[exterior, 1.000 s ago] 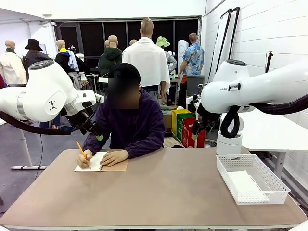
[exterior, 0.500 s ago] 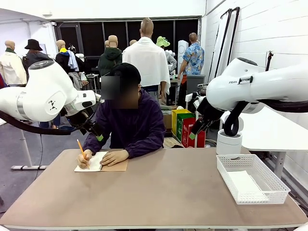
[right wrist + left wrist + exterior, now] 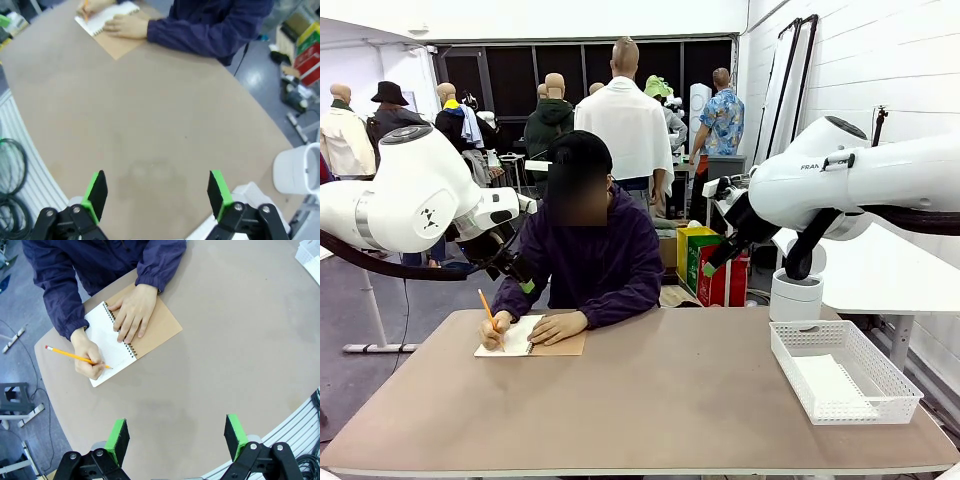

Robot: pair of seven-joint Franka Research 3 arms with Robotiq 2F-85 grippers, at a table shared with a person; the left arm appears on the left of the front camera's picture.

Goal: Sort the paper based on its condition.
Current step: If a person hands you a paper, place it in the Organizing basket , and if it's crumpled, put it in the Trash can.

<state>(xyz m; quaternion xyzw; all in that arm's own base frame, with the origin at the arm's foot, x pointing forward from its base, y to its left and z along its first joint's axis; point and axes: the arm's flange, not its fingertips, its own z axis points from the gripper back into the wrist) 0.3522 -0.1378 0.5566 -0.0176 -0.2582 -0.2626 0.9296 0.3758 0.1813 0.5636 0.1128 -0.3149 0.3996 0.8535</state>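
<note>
Both wide apart, left claw (image 3: 175,430), right claw (image 3: 156,187), person (image 3: 595,260) writing in notebook (image 3: 156,332), paper (image 3: 825,380) in white basket (image 3: 865,410)

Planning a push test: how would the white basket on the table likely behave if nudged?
The white basket looks like thin latticed plastic, so probably light and apt to slide on the smooth table. Its low, wide shape makes tipping unlikely.

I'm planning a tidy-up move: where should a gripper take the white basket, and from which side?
Probably the basket's top rim on the wall nearest the table's middle, coming straight down from above with the right gripper. It stands upright and open-topped, its thin mesh wall fits between open jaws, and that side is bare table.
</note>
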